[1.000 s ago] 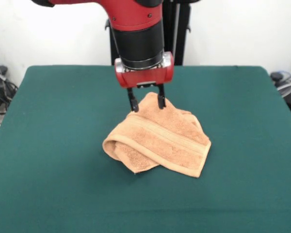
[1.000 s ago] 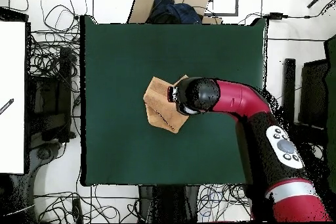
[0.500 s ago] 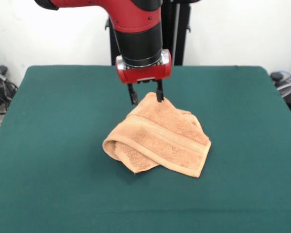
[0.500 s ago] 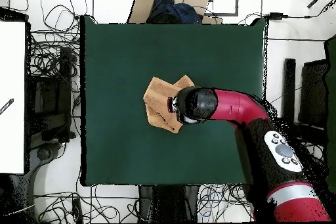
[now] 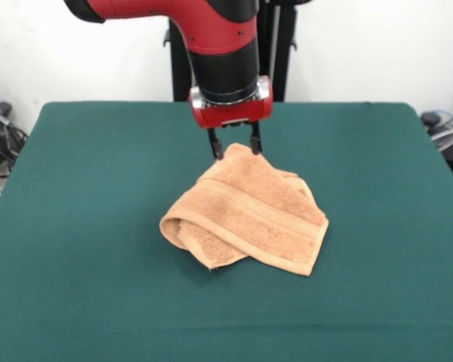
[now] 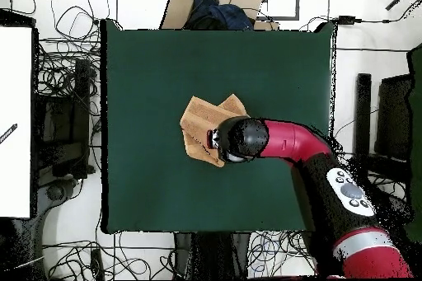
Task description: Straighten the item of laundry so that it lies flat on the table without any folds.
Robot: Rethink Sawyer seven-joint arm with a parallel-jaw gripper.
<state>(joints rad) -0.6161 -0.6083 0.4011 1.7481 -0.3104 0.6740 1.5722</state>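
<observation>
The towel [image 5: 245,215] lies in a folded, lumpy heap near the middle of the table [image 5: 83,249], directly below and in front of the gripper [image 5: 235,145]. One edge is rolled under itself on the side farthest from the gripper, a woven band runs across the top layer, and the peaked corner nearest the gripper lies below its two fingers. Those fingers stand apart, one on each side of that peak; the cloth is not touched yet, so nothing is held.

From overhead the gripper itself is hidden under the arm's wrist [image 6: 240,139], which covers the towel's edge; the rest of the cloth spreads away from it.

The main risk, as I judge it, is a poor pinch. If the fingers close too high they catch only a few loops of terry and the corner slips out on the pull. If they close too deep they may grab two layers together, so a drag carries the fold along instead of opening it. A pull toward the heap would bunch it further.
</observation>
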